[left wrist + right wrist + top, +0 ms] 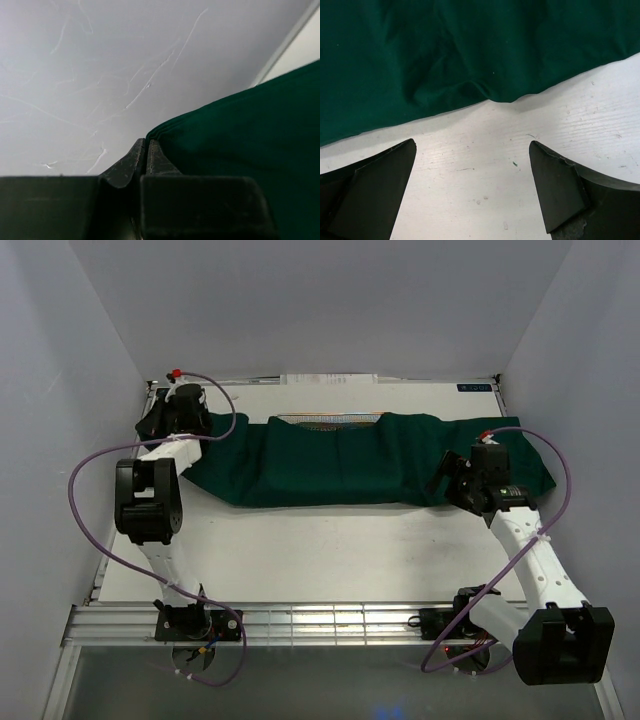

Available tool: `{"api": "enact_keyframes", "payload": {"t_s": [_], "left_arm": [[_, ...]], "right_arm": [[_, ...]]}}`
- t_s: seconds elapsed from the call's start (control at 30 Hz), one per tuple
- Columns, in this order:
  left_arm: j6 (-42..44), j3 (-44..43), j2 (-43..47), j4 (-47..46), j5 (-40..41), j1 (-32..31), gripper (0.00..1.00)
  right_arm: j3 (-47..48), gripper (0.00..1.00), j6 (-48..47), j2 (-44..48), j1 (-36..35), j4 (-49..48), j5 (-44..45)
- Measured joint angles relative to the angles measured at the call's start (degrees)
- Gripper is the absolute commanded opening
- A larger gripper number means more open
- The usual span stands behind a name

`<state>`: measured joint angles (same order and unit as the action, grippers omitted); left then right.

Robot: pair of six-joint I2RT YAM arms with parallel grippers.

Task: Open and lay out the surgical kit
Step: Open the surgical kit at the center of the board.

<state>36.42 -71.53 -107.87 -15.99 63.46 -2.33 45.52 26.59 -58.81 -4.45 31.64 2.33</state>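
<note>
Left hand (145, 149), fingers pressed together, sits at the left end of the cloth (340, 465), which stretches across the far counter (330, 550). Right hand (472, 145) gapes wide, empty, just beside its near edge.

Left claw (145, 151), tips together, at green cloth (245, 145) corner.

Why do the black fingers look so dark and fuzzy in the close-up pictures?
Left wrist view: the left gripper fills the bottom, close to the lens, dark and soft-edged; the green cloth looks sharper. Right wrist view: the right gripper is dark too, while the white table is bright, scratches crisp.
</note>
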Motion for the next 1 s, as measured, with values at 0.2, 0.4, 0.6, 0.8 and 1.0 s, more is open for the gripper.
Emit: {"api": "enact_keyframes", "payload": {"t_s": [0.2,0.4,0.6,0.8,1.0], "left_arm": [[-1.11,0.85,-4.79,-2.10,3.06,7.69,0.00],[-3.13,2.89,-6.47,-2.62,4.42,11.91,0.00],[-5.88,6.23,-6.91,-3.10,4.50,14.60,0.00],[-8.52,9.53,-7.17,-3.13,4.68,16.61,0.00],[-10.86,10.78,-7.23,-3.15,4.87,17.84,0.00]], "right_arm": [[0.00,1.00,-1.77,-0.22,-1.88,-0.72,-3.04],[0.00,1.00,-2.93,-1.44,-3.72,-1.51,-5.79],[0.00,1.00,-3.43,-2.21,-4.44,-1.84,-7.15],[0.00,1.00,-3.87,-2.69,-4.70,-2.36,-8.04],[-0.04,1.00,-4.42,-2.75,-4.70,-3.13,-8.81]]}}
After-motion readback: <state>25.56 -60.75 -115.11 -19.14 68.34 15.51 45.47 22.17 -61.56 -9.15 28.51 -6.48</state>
